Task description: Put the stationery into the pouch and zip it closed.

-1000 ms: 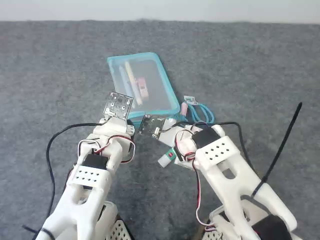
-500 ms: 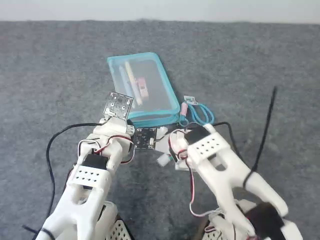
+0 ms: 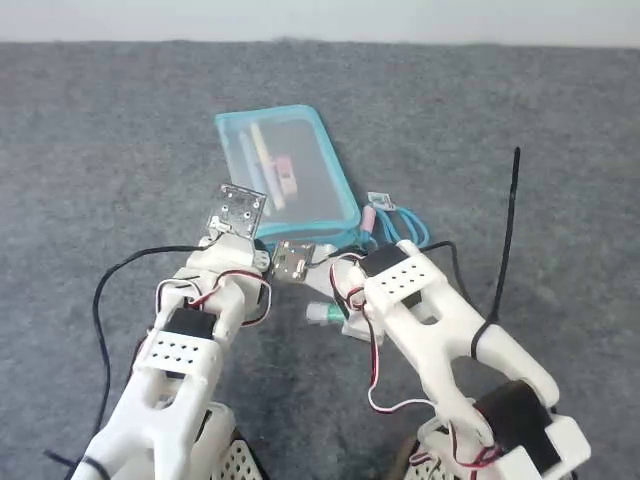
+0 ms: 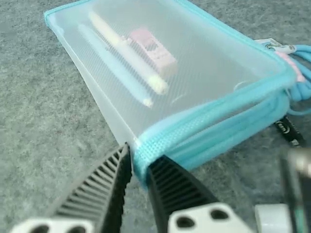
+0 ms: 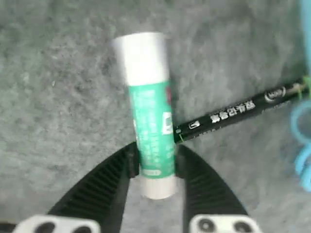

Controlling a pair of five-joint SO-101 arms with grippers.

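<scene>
The translucent pouch (image 3: 285, 170) with teal edging lies flat on the grey mat, with pens and a pink eraser (image 4: 153, 48) inside. My left gripper (image 4: 138, 167) is shut on the pouch's (image 4: 160, 82) near corner, pinching the teal edge. My right gripper (image 5: 153, 160) is shut on a green and white glue stick (image 5: 150, 131), which sticks out beside the right arm (image 3: 322, 314), just short of the pouch. A black pen (image 5: 233, 114) lies on the mat under the stick. A looped blue cord lies to the right of the pouch.
The grey mat (image 3: 120, 130) stretches open to the left of and beyond the pouch. The two arms stand close together near the pouch's front edge. A black cable (image 3: 505, 250) rises from the right arm.
The right arm has come down, its gripper closing on the glue stick. The left arm and the pouch have stayed put.
</scene>
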